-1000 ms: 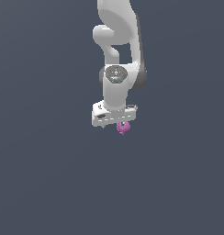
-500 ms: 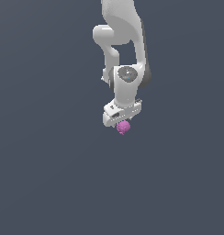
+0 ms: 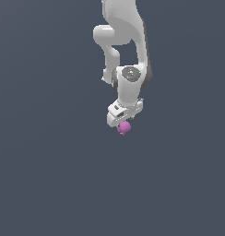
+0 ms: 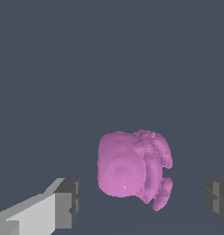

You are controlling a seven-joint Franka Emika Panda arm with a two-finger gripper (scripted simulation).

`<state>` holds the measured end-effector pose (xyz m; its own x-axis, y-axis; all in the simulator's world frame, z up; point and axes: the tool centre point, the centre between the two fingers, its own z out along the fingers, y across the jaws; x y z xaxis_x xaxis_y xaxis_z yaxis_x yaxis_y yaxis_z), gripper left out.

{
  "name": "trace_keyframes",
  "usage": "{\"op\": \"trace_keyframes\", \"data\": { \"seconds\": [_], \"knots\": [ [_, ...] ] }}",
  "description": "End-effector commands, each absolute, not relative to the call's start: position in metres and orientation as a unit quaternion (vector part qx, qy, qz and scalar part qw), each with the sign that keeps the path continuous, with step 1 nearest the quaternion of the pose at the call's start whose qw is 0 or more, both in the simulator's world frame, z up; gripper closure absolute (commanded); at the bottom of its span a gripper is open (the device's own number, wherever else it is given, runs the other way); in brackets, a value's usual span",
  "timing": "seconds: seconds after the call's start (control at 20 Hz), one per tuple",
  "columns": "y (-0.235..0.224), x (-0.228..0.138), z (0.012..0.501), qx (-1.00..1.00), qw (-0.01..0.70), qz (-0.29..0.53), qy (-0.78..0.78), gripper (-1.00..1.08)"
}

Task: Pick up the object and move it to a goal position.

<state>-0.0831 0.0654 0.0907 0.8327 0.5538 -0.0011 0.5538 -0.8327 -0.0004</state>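
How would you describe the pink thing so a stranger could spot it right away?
Find the white robot arm hanging down against the plain dark grey background. Just below its gripper sits a small lumpy blob, far smaller than the gripper. It is the only pink thing in the scene.

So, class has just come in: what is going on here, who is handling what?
A simulated white robot arm is working on a small pink lumpy blob. In the exterior view its claw points down right over the blob. The wrist view shows the blob lying between the two fingers, with clear gaps on both sides, so the claw is open and nothing is gripped yet. No goal marker shows in either view.
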Motion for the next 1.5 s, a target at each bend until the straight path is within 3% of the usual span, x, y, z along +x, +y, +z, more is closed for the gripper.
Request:
{"op": "trace_keyframes", "data": {
  "seconds": [0.0, 0.8, 0.85, 1.45],
  "knots": [
    [0.065, -0.083, 0.089, -0.957, 0.0, 0.001, -0.289, -0.92],
    [0.066, -0.084, 0.04, -0.956, 0.0, 0.0, -0.292, -0.92],
    [0.066, -0.084, 0.04, -0.956, 0.0, 0.0, -0.292, 1.08],
    [0.065, -0.084, 0.042, -0.957, 0.0, 0.0, -0.292, 1.08]
  ]
}}
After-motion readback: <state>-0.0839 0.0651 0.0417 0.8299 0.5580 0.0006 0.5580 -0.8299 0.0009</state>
